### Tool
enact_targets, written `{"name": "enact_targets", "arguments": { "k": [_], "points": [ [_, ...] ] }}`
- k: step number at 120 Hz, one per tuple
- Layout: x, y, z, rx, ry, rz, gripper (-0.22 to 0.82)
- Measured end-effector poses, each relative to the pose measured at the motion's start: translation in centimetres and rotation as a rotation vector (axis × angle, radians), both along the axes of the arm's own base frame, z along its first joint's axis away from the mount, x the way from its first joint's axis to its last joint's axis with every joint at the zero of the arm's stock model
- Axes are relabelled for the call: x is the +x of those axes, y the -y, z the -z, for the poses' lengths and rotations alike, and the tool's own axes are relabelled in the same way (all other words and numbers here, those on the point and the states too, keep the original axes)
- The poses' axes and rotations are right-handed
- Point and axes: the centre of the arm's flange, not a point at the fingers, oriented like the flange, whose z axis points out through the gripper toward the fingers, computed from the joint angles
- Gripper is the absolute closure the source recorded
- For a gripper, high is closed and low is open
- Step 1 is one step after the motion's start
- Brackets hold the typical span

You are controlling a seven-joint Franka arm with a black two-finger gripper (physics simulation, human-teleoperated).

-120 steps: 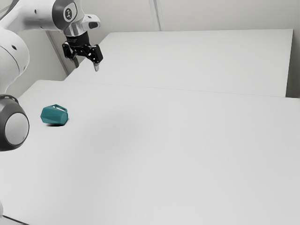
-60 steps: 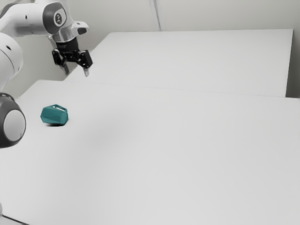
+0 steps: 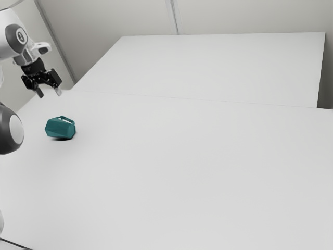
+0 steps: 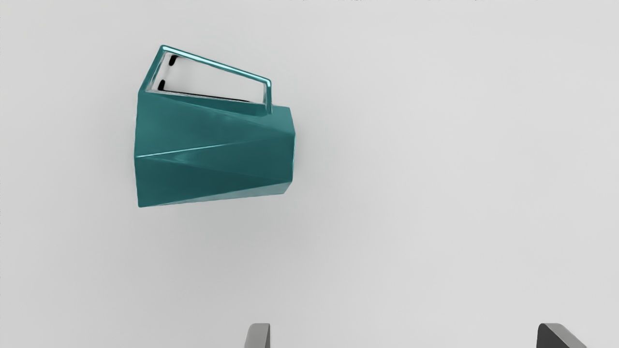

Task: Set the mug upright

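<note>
The mug (image 3: 61, 128) lies on its side at the exterior view's left, lower than the wide-open, empty fingers (image 4: 258, 337) and mostly beyond one of them, its long axis roughly along their line of closing.

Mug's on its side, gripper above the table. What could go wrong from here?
Off-centre descent: the mug lies mostly to one side of the gap between the open fingers of the gripper, so going straight down might knock it or miss.
Handle snag: the handle juts from the body's side, so a finger could catch it and twist the mug.
Slip: the body tapers and is faceted, so a grip may seat unevenly and let it swing when tipped up.
</note>
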Motion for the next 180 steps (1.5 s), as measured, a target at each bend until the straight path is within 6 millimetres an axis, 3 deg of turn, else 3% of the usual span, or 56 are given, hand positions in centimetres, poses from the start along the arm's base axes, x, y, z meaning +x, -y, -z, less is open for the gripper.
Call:
{"name": "enact_targets", "arguments": {
  "k": [24, 46, 87, 139, 158, 180],
  "points": [
    [0.0, -5.1, 3.3, -0.085, 0.065, 0.075, 0.0],
    [-0.2, -9.3, 7.9, -0.198, 0.148, 0.148, 0.0],
    [-2.3, -14.3, 12.2, -0.288, 0.256, 0.226, 0.0],
    [-4.3, -17.9, 14.6, -0.321, 0.347, 0.28, 0.0],
    [-4.4, -18.3, 16.4, -0.338, 0.361, 0.295, 0.0],
    [-4.3, -18.3, 16.9, -0.356, 0.391, 0.318, 0.0]
  ]
}}
